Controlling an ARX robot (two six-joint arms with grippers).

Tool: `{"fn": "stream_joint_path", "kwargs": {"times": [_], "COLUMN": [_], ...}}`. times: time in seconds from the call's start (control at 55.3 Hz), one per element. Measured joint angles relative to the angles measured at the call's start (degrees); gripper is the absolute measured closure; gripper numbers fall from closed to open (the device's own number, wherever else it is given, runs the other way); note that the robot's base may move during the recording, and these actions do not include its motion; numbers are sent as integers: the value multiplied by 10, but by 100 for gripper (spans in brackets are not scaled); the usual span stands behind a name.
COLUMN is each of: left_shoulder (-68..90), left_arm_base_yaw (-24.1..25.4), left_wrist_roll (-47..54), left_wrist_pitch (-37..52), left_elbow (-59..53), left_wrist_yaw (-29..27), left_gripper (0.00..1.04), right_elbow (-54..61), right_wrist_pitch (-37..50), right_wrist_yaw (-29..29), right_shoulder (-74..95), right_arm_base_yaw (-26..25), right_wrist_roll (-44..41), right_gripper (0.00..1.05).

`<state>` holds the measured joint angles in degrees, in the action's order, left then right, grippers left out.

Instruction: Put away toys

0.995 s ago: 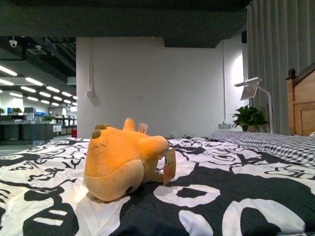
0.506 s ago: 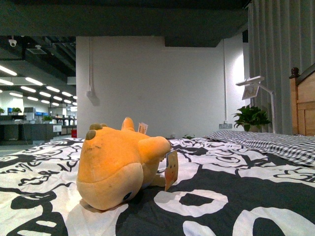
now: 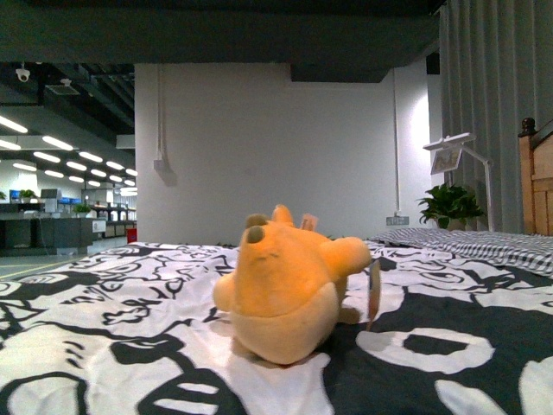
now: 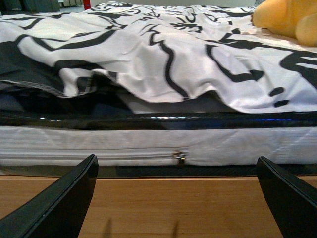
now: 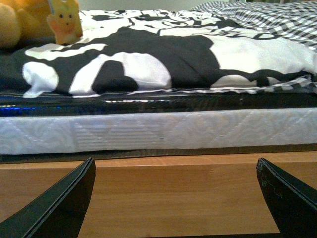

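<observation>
An orange-yellow plush toy (image 3: 285, 290) lies on the black-and-white patterned bedspread (image 3: 104, 346), near the middle of the front view, with a paper tag (image 3: 373, 292) hanging at its right side. A corner of the toy (image 4: 290, 19) shows in the left wrist view, and the toy (image 5: 22, 20) with its tag (image 5: 66, 21) shows in the right wrist view. My left gripper (image 4: 176, 198) and right gripper (image 5: 176, 198) are both open and empty, low in front of the wooden bed frame (image 5: 173, 188), well short of the toy. Neither arm shows in the front view.
A mattress edge (image 4: 148, 144) with a zipper sits above the wooden frame. A checked pillow or sheet (image 3: 492, 246) lies at the right, by a wooden headboard (image 3: 537, 186). A potted plant (image 3: 449, 207) and a desk lamp (image 3: 458, 156) stand behind the bed.
The front view has shifted: the plush toy now sits further right and nearer the middle, seen more head-on. The headboard has slid toward the right edge.
</observation>
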<state>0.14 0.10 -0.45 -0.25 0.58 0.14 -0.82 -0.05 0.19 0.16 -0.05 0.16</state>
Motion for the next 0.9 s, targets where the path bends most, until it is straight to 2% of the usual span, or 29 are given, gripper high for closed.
{"fn": "stream_joint_path", "kwargs": {"times": [0.904], "left_shoulder": [-1], "left_arm_base_yaw": [-1], "left_wrist_roll": [0], "left_wrist_pitch": [0], "left_elbow": [0], "left_wrist_yaw": [-2], "left_gripper": [6], "right_elbow": [0], "right_wrist_pitch": [0], "right_wrist_yaw": [-4], "right_shoulder": [0], "right_arm_base_yaw": [0], "right_wrist_roll": [0], "right_gripper": [7]}}
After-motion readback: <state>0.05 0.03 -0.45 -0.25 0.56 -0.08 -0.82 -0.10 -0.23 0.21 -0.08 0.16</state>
